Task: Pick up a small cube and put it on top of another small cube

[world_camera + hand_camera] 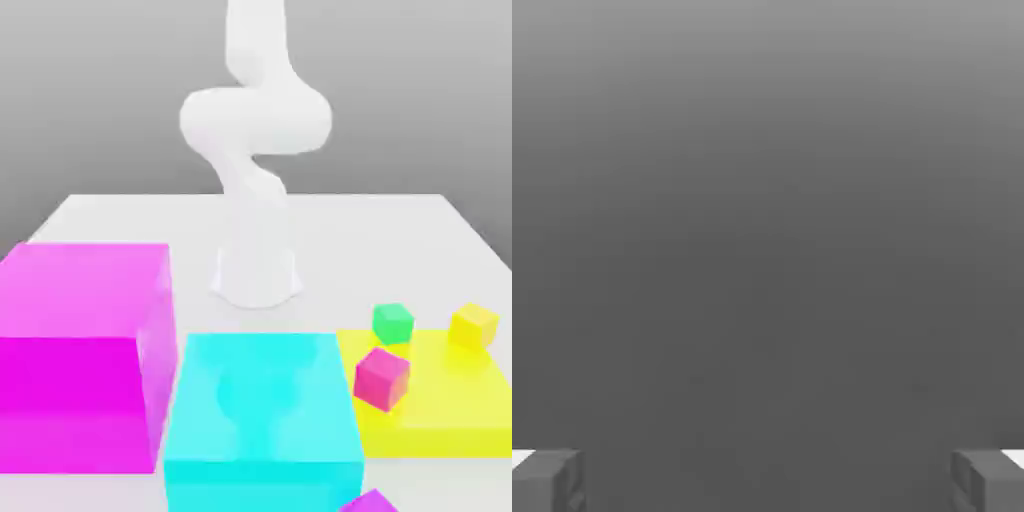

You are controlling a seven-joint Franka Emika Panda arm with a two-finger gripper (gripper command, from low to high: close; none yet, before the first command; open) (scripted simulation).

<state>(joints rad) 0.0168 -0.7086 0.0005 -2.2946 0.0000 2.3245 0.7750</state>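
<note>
The small purple cube [370,502] lies at the exterior view's bottom edge, just right of the cyan block, and is partly cut off. A small green cube [393,322], a small yellow cube [474,325] and a small pink-magenta cube [382,377] rest on a flat yellow slab [440,420]. The white arm [255,150] rises from its base at the table's middle and bends out of the picture's top. In the hand view my gripper [768,480] is open, its grey fingertips [552,480] wide apart with nothing between them, facing plain grey background.
A large magenta block [80,350] stands at the exterior view's left. A large cyan block [262,420] stands in front of the arm's base [256,280]. The white table [400,230] runs behind them.
</note>
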